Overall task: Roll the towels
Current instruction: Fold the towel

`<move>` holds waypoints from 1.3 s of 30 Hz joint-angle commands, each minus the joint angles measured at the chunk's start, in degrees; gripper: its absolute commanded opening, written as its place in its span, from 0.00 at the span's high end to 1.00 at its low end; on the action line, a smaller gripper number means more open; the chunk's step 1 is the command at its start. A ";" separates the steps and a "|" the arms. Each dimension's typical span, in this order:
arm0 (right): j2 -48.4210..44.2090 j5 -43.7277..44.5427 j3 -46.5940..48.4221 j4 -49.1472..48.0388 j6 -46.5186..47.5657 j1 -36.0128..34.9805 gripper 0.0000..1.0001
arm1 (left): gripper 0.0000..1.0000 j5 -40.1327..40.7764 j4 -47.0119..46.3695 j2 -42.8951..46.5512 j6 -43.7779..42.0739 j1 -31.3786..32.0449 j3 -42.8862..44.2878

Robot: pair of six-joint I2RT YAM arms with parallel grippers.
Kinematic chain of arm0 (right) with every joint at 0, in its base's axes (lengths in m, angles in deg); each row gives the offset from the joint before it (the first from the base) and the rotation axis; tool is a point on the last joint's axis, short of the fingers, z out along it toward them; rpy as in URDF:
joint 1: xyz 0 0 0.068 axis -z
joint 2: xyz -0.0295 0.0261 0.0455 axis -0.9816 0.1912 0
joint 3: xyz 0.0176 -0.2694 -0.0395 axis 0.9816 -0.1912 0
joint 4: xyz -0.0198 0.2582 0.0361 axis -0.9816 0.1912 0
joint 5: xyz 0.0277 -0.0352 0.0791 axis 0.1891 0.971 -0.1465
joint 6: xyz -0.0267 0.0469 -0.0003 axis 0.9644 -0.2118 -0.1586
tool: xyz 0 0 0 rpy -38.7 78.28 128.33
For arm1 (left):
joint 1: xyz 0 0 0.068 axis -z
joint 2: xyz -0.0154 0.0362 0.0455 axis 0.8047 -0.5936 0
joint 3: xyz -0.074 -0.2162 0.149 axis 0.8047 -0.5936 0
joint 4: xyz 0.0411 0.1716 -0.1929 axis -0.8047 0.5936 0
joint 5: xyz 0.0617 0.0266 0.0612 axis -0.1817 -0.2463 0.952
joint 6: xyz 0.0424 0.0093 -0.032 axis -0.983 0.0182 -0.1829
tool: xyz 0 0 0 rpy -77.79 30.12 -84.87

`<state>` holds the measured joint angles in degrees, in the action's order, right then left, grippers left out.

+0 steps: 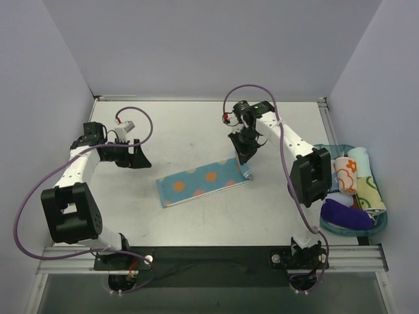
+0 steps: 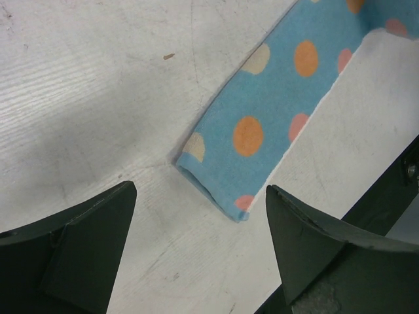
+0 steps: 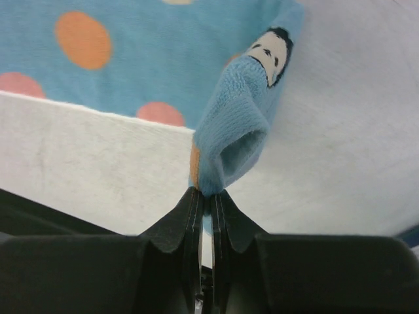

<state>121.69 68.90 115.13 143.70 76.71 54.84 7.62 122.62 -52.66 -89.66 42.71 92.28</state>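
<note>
White scuffed tabletop (image 1: 196, 131) beneath blue dotted towel (image 1: 203, 182), pale grey walls (image 1: 209, 46) around

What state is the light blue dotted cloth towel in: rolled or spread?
Spread, not rolled: the light blue dotted towel lies flat, one end pinched by the right gripper.

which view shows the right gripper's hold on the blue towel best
Right wrist: it shows the right gripper close up, shut on a pinched-up corner of the towel. Top shows the whole towel flat, with the grip tiny at its right end. Left wrist shows most of the towel but not the grip.
</note>
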 commanded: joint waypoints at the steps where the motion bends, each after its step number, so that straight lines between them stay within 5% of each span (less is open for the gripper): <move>1: 1.33 -2.62 4.36 3.52 -1.66 -3.36 1.00 | 0.08 1.56 1.04 1.06 -0.53 -0.38 -0.33; 7: 5.20 -4.11 7.35 3.69 -2.63 -7.32 1.00 | 0.02 5.52 1.04 1.16 0.17 -0.29 -5.08; 14: 11.08 -4.91 11.13 3.61 -4.30 -11.10 1.00 | 0.27 4.65 0.78 -1.74 2.01 -0.38 -5.00; 39: 19.26 -6.66 17.81 3.52 -5.97 -13.92 0.95 | 0.21 4.73 1.22 -2.10 2.45 -0.02 -4.73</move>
<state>140.86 63.69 129.29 144.62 71.31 41.37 12.84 123.87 -55.34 -87.63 42.62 86.51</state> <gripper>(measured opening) 0.067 0.792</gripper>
